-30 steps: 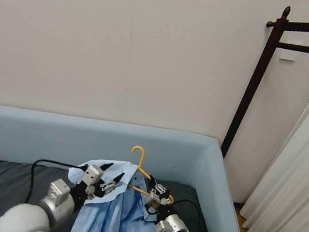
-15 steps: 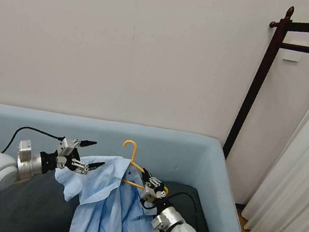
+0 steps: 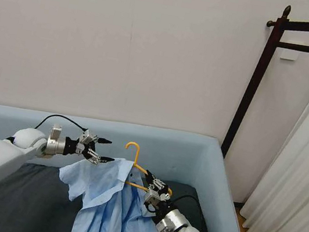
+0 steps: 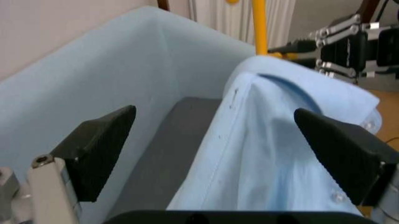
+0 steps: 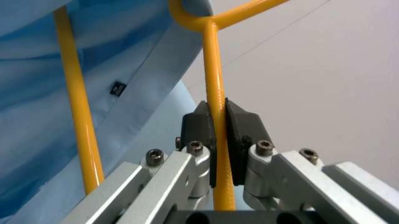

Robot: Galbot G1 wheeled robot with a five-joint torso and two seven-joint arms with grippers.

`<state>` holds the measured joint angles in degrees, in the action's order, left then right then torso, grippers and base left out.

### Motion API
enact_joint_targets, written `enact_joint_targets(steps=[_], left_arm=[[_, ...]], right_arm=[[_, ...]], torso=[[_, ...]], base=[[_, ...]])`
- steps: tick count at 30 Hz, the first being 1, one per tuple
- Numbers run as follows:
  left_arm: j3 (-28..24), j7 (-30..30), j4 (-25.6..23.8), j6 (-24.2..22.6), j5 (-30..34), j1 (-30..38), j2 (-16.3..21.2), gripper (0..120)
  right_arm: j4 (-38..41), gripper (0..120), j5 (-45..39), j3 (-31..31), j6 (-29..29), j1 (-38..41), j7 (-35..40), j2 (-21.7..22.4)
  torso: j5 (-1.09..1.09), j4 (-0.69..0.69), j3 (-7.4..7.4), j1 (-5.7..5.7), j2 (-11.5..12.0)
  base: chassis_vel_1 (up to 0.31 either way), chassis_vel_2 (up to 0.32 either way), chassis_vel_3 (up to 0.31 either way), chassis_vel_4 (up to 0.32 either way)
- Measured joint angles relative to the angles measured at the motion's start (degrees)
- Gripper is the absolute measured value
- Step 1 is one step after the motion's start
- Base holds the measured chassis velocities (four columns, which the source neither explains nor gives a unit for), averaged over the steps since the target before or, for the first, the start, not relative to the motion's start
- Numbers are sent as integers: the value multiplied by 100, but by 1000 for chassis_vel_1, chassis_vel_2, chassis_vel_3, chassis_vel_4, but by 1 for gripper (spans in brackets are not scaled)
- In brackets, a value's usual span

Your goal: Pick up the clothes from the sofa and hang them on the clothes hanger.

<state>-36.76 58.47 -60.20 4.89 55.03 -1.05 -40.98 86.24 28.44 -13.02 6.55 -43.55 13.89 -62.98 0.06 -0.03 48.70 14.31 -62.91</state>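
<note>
Your right wrist view shows the right gripper [image 5: 217, 123] pinching the yellow wire hanger [image 5: 214, 56]; left gripper [image 3: 108, 150], spread, at the pale-blue cloth shirt's [image 3: 108, 203] ten o'clock.

Shirt [image 3: 108, 194] on hanger [image 3: 135, 155] above sofa [image 3: 12, 123]; left gripper [image 3: 109, 150] at its left, right gripper [image 3: 157, 190] right; rack [image 3: 250, 96] far right.

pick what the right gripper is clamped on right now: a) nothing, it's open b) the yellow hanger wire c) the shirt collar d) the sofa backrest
B: in the right wrist view the right gripper has both black pads pressed against the yellow hanger wire, with the blue shirt hanging beside it, not between the pads. The left gripper is open next to the shirt's shoulder.
</note>
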Motion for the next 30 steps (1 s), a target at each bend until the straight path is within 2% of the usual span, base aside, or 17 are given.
enact_joint_targets(steps=[8, 12, 13, 15, 17, 18, 20, 23, 24, 28, 30], left_arm=[[-89, 55, 258, 7, -159, -36, -177, 99], [-113, 83, 389, -8, -229, -20, -292, 90], [-116, 111, 419, -17, -253, -20, -326, 84], [-131, 146, 424, -26, -268, -28, -355, 79], [-219, 213, 422, -46, -280, -38, -384, 66], [-219, 213, 422, -46, -280, -38, -384, 66], [-263, 243, 446, -46, -298, -42, -408, 56], [-283, 261, 470, -45, -301, -44, -415, 50], [-302, 277, 496, -40, -313, -46, -422, 40], [-309, 279, 549, -25, -314, -46, -452, 29], [-309, 278, 561, -21, -305, -36, -472, 19]], right_arm=[[77, 4, 19, 12, 28, -36, -39, 94], [86, 4, 34, 14, 57, -102, -48, 72], [91, 4, 43, 20, 74, -125, -54, 58], [99, 4, 45, 26, 89, -150, -59, 53], [101, 4, 54, 34, 151, -192, -59, 55], [101, 4, 54, 34, 151, -192, -59, 55], [86, 4, 124, 56, 247, -189, -59, 61], [73, 4, 153, 57, 302, -172, -59, 65], [60, 4, 167, 58, 349, -134, -57, 68], [38, 4, 183, 48, 408, -64, -56, 68], [19, 4, 183, 30, 414, -36, -55, 65]], torso=[[0, 2, -1, 0, 0], [0, 0, 0, 0, 0], [1, 0, -1, 0, 0], [0, 0, -1, 0, 0], [0, 0, -1, 0, 0], [0, 0, -1, 0, 0], [0, 1, -1, -1, -1], [0, 0, -1, 0, 0], [0, 1, -1, -1, -1], [0, 1, -1, -1, 0], [0, 1, -1, -1, 0]], base=[[0, 0, 0, 0], [0, 0, 0, 0], [0, 0, 0, 0], [0, 0, 0, 0], [0, 0, 0, 0], [0, 0, 0, 0], [0, 0, 0, 0], [0, 0, 0, 0], [0, 0, 0, 0], [0, 0, 0, 0], [0, 0, 0, 0]])
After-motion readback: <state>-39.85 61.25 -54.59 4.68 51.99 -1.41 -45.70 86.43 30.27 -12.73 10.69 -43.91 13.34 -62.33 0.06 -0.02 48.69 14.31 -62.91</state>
